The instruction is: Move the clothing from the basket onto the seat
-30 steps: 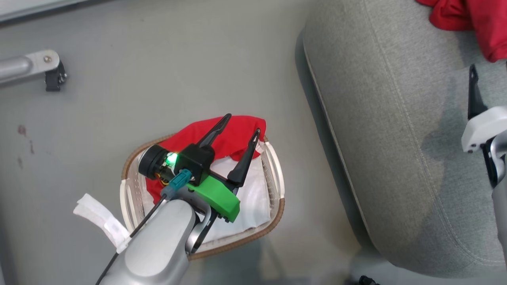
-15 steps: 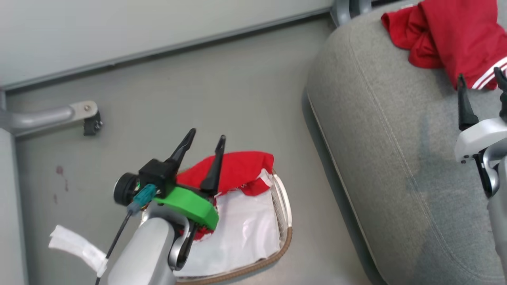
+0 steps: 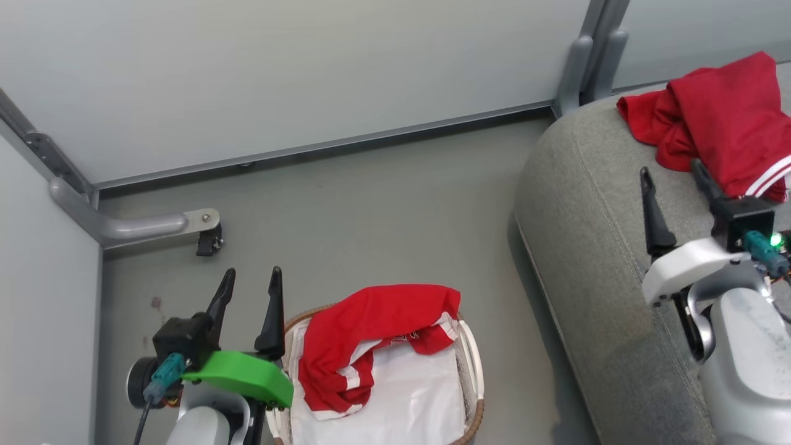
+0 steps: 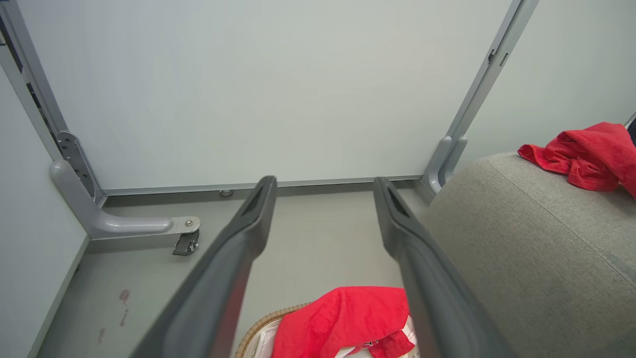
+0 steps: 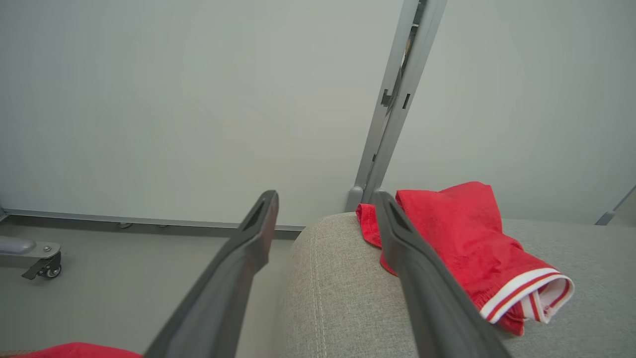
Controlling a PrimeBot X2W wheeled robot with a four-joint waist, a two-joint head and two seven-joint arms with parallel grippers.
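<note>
The job looks about half done. A red garment with striped trim [image 3: 723, 117] lies bunched on the far corner of the seat [image 3: 593, 259]. The right end effector [image 3: 670, 167] hovers just beside it over the cushion, and the right wrist view shows its two dark fingers spread with nothing between them. What is left is a red and white garment [image 3: 371, 321] in the basket [image 3: 474, 364], draped over the far rim and across the upper part of the white liner [image 3: 408, 408]. The basket stands on the floor [image 3: 371, 210], near the seat but apart from it. The left end effector [image 3: 253, 273] hangs just left of the basket, over the floor rather than over the cloth. The left wrist view shows its fingers spread and empty. No other red cloth shows in the basket, though its near part is cut off, so one more pick and carry probably finishes the task. For that, the left arm would need to come over the basket, dip, and pinch the bunched red fold without catching the liner.
</note>
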